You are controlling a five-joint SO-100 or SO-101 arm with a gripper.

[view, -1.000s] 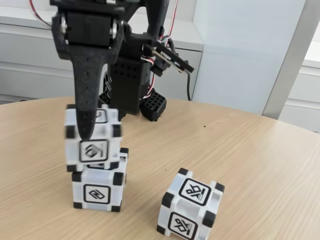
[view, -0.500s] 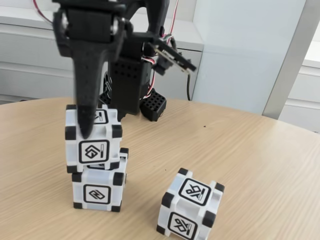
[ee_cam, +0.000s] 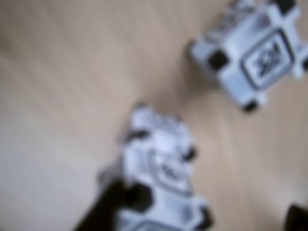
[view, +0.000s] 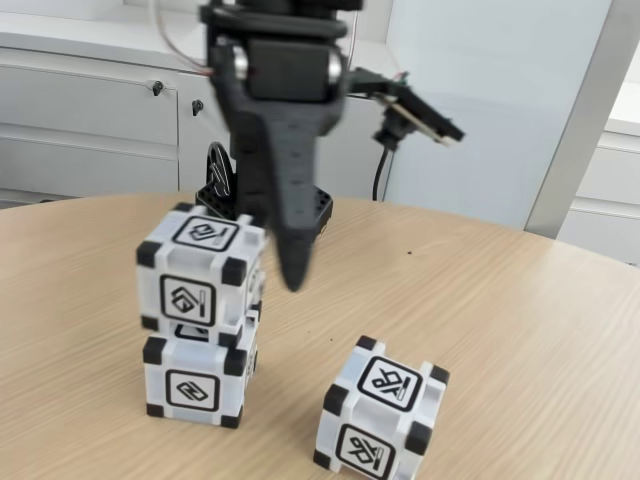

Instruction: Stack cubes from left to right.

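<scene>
Two white cubes with black corners stand stacked at the left of the fixed view. The top cube (view: pixel 200 278) rests a little skewed on the bottom cube (view: pixel 194 385). A third cube (view: pixel 380 412) sits alone on the table to the right. My gripper (view: pixel 292 272) hangs just right of the top cube, free of it, with one black finger pointing down. The blurred wrist view looks down on the stack (ee_cam: pixel 161 161) and the lone cube (ee_cam: pixel 255 53). A dark finger (ee_cam: pixel 113 204) shows at lower left and another dark tip (ee_cam: pixel 298 216) at the lower right edge, wide apart.
The wooden table (view: pixel 520 330) curves away at the back right. The arm's black base (view: pixel 305 205) stands behind the stack. White cabinets (view: pixel 90 110) and a white wall panel lie beyond the table. Bare table surface stretches right of the lone cube.
The gripper has let go of the top cube and swung right, away from it. The top cube now rests on the bottom cube, settled slightly to the right.
</scene>
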